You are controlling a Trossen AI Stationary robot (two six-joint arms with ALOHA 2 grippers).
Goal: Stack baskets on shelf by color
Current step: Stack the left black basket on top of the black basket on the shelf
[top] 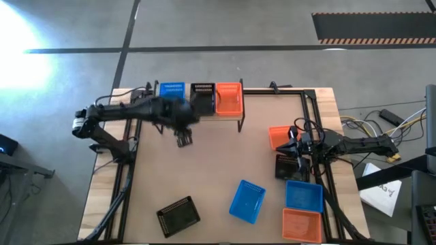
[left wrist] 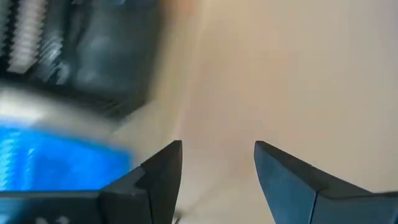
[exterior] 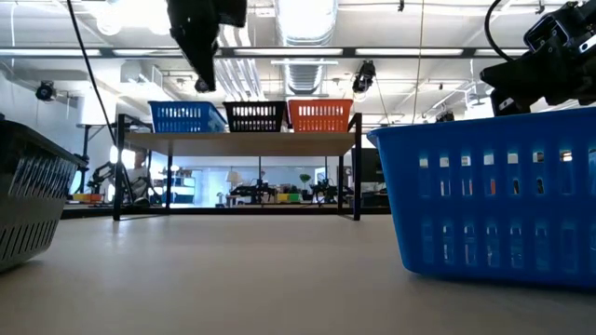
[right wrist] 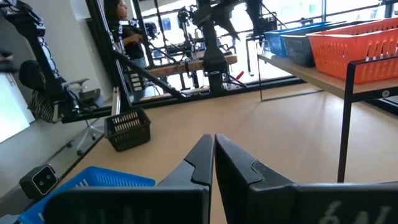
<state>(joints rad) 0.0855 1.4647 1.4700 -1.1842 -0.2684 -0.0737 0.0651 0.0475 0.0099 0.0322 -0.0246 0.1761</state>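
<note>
1. The shelf [top: 228, 117] stands along the far edge of the counter [top: 211, 170], carrying a blue basket [top: 172, 90], a black basket [top: 203, 92] and an orange basket [top: 229, 99] side by side.
2. The left gripper [top: 184, 139] hangs above the counter just in front of the shelf's blue end, its jaws partly open and holding nothing.
3. The right gripper [top: 294, 136] rests at the right edge, jaws closed together and empty, beside a second orange basket [top: 278, 136].
4. More baskets lie along the near edge: a loose black basket [top: 178, 215], a tilted blue basket [top: 246, 201] and a blue-over-orange pair [top: 303, 207].
5. The middle of the counter lies open.
</note>
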